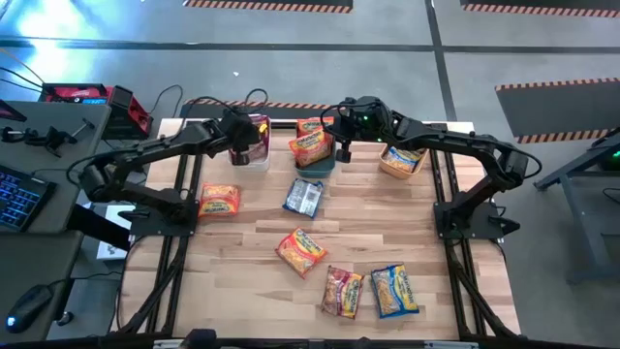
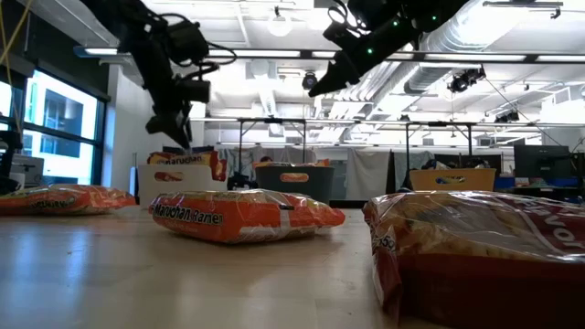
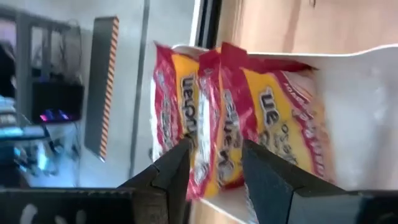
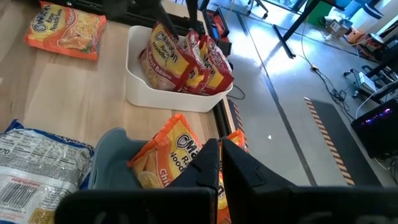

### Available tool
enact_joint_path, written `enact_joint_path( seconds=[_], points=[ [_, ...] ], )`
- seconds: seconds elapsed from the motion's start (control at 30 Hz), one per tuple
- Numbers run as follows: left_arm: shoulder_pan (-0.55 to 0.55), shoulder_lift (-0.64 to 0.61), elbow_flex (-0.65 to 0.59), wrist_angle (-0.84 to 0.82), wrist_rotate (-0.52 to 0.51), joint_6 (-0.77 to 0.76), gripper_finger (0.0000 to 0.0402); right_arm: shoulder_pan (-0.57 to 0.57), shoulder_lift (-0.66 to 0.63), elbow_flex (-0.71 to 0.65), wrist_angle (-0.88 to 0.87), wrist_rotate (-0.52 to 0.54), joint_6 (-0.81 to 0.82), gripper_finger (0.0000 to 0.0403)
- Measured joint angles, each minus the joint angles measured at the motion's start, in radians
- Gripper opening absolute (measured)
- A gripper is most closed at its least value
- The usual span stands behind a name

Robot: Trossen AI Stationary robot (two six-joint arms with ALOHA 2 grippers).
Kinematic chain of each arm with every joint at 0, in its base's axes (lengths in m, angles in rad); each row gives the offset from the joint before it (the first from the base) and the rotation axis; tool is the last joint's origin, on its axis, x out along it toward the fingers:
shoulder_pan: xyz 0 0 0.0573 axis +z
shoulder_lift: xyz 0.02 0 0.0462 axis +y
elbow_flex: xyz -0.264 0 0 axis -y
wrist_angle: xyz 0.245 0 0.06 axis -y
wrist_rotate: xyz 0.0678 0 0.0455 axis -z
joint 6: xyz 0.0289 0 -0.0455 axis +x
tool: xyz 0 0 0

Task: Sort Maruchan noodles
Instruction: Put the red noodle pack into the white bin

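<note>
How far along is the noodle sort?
Partly done. Pink-red packets stand in the white bin, orange ones fill the teal bin, and the orange bin holds some. The left pincer is open over the white bin; the right pincer is shut, empty. Five packets remain on the table.

My wooden counter (image 1: 387, 228) carries a white bin (image 1: 249, 155), teal bin (image 1: 315, 165), orange bin (image 1: 400, 167) and five loose Maruchan noodles (image 1: 301, 251) packets
</note>
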Motion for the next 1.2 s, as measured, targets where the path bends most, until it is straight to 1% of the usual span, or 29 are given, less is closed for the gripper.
enact_joint_path(
  seconds=[0.17, 0.23, 0.33, 0.4, 0.53, 0.6, 0.67, 0.73, 0.87, 0.97, 1.07, 1.2],
  points=[
    [-0.023, -0.060, 0.000, -0.166, 0.039, -0.214, 0.0112, 0.000, 0.000, 0.000, -0.011, 0.000, 0.000, 0.0000],
    [-0.031, -0.067, 0.000, -0.244, 0.101, -0.308, 0.0097, 0.000, 0.000, 0.000, -0.011, 0.000, 0.000, 0.0000],
    [-0.030, -0.049, 0.000, -0.303, 0.240, -0.457, 0.0070, 0.000, 0.000, 0.000, -0.011, 0.000, -0.003, 0.0000],
    [-0.030, -0.017, 0.000, -0.304, 0.265, -0.517, 0.0048, 0.000, 0.000, 0.000, -0.011, 0.000, -0.003, 0.0000],
    [-0.022, 0.055, 0.004, -0.232, 0.182, -0.570, 0.0010, 0.000, 0.000, 0.000, -0.011, 0.000, -0.003, 0.0000],
    [-0.003, 0.095, 0.027, -0.246, 0.178, -0.592, 0.0003, 0.000, 0.000, 0.000, -0.011, 0.000, -0.003, 0.0000],
    [0.010, 0.136, 0.056, -0.262, 0.189, -0.600, 0.0003, 0.000, 0.000, 0.000, -0.011, 0.000, -0.004, 0.0000],
    [0.025, 0.172, 0.079, -0.312, 0.199, -0.595, 0.0004, 0.000, 0.000, 0.000, -0.012, 0.000, -0.006, 0.0000],
    [0.046, 0.246, 0.099, -0.357, 0.178, -0.567, 0.0003, 0.000, 0.000, 0.000, -0.013, 0.000, -0.011, 0.0000],
    [0.055, 0.292, 0.099, -0.358, 0.164, -0.550, 0.0001, 0.000, 0.000, 0.000, -0.017, 0.000, -0.011, 0.0000],
    [0.054, 0.314, 0.099, -0.334, 0.105, -0.548, 0.0001, 0.000, 0.000, 0.000, -0.019, 0.000, -0.011, 0.0000],
    [0.048, 0.309, 0.098, -0.262, 0.041, -0.539, 0.0001, 0.000, 0.000, 0.000, -0.021, 0.000, -0.011, 0.0000]
  ],
)
